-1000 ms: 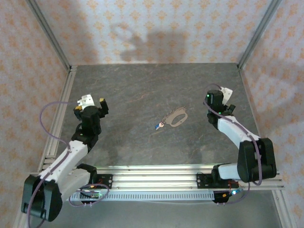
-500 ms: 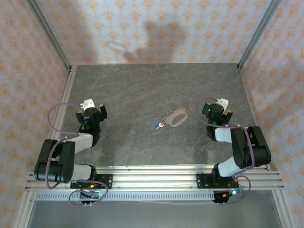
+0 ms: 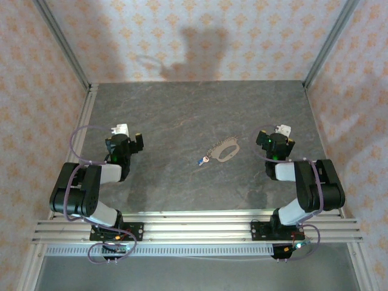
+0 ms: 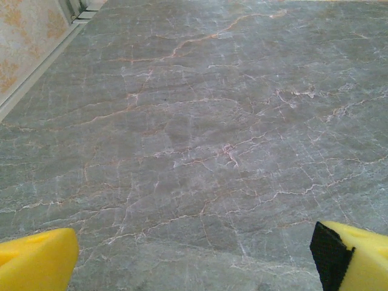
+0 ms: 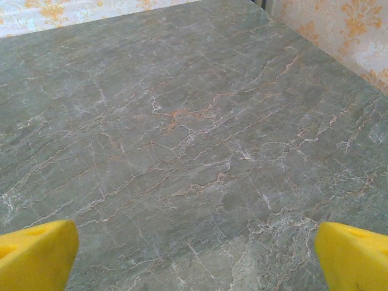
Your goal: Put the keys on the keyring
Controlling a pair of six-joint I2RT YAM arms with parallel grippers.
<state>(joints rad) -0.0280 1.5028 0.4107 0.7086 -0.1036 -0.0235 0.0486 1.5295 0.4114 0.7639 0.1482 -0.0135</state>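
Nearest the near edge of the tabletop (image 3: 182,103), both arms are folded back over their bases. The left claw (image 3: 128,137) sits toward the left edge and the right claw (image 3: 279,138) toward the right edge, each pointing to the far side. Both claws are spread wide and hold nothing. In the left wrist view the yellow fingertips (image 4: 36,260) stand at the bottom corners with bare stone between them, and the right wrist's fingertips (image 5: 36,254) stand the same way.

Farther in, about the middle of the tabletop and between the two claws but well apart from both, lies the key (image 3: 202,160). Its blue head points toward the near-left. Just beyond it, toward the far-right, the keyring (image 3: 227,150) lies flat with its short chain strand (image 3: 213,148) beside the key. Whether the key touches the ring cannot be told.

The task looks unstarted, with neither piece lifted. The main risk is the key itself: it is tiny and flat on hard stone, so a wide claw coming down slightly off could skid it away or pinch only air. The thin ring offers little edge to grip and may slide rather than rise. Because the two lie so close, nudging one could shift the other.
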